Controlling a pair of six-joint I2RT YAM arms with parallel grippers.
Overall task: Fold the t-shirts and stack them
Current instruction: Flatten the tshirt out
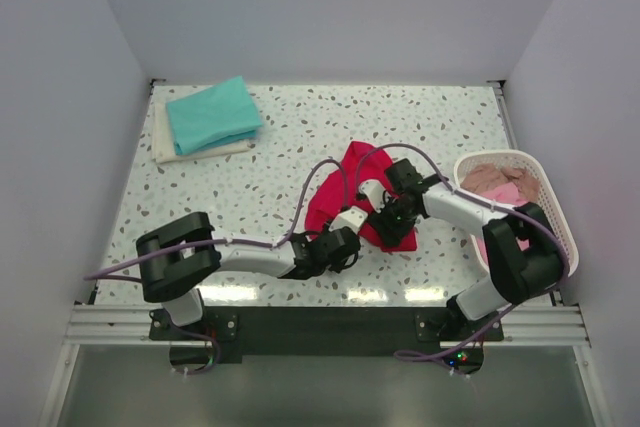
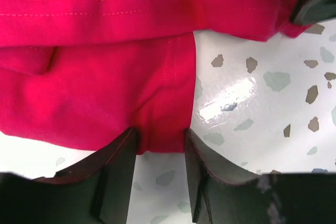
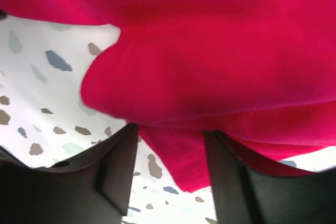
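Observation:
A crimson-red t-shirt [image 1: 335, 192] lies crumpled at the middle of the table. My left gripper [image 1: 345, 237] is at its near edge. In the left wrist view the left gripper [image 2: 160, 141] is open, with a folded edge of the red shirt [image 2: 105, 77] between the fingertips. My right gripper [image 1: 392, 217] is at the shirt's right side. In the right wrist view the right gripper [image 3: 170, 137] is open, with a flap of the red shirt [image 3: 210, 51] hanging between the jaws. A folded teal t-shirt [image 1: 212, 114] lies on a folded cream one [image 1: 165, 150] at the back left.
A white oval mesh basket [image 1: 561, 209] stands at the right edge and holds pink t-shirts [image 1: 500, 185]. Grey walls close the table on the left, back and right. Purple cables loop over both arms. The tabletop [image 1: 400, 127] is speckled white.

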